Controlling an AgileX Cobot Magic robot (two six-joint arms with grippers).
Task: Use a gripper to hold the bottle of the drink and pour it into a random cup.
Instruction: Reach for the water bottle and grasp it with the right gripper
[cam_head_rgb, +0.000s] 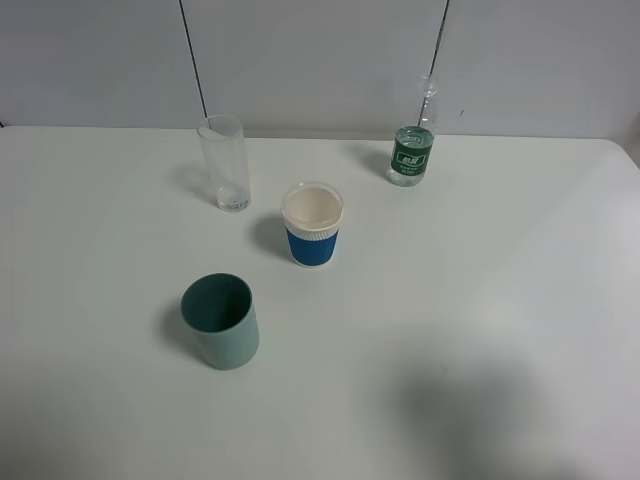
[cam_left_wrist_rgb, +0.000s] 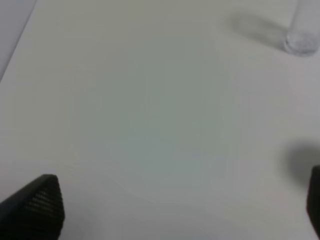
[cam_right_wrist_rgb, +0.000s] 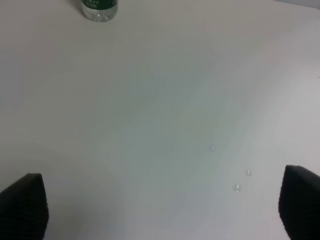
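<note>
Bottle of the drink (cam_head_rgb: 411, 155), small and clear with a green label and a narrow neck, stands upright near the far edge of a white table (cam_head_rgb: 500, 300). Taking the cup (cam_head_rgb: 312, 225) as the centre of a dial in the high view, the bottle is at about 2 o'clock, well apart from it. The cup is a short white paper cup with a blue sleeve, upright, its mouth open and its inside white. A tall clear glass (cam_head_rgb: 224, 163) stands at about 10 o'clock from the cup, and a teal-green cup (cam_head_rgb: 221, 321) stands between 7 and 8 o'clock, nearer the camera. None of the four vessels touch. The left gripper (cam_left_wrist_rgb: 182, 197) hangs above bare table with its black fingers (cam_left_wrist_rgb: 40, 202) spread wide, holding nothing; the base of the glass shows at the edge of its wrist view. The right gripper (cam_right_wrist_rgb: 165, 200) is likewise spread wide and empty, its fingers (cam_right_wrist_rgb: 25, 202) far apart over the table. A few small water droplets (cam_right_wrist_rgb: 236, 188) lie on the surface between them, and the bottle's green-labelled base shows well ahead of this gripper.
</note>
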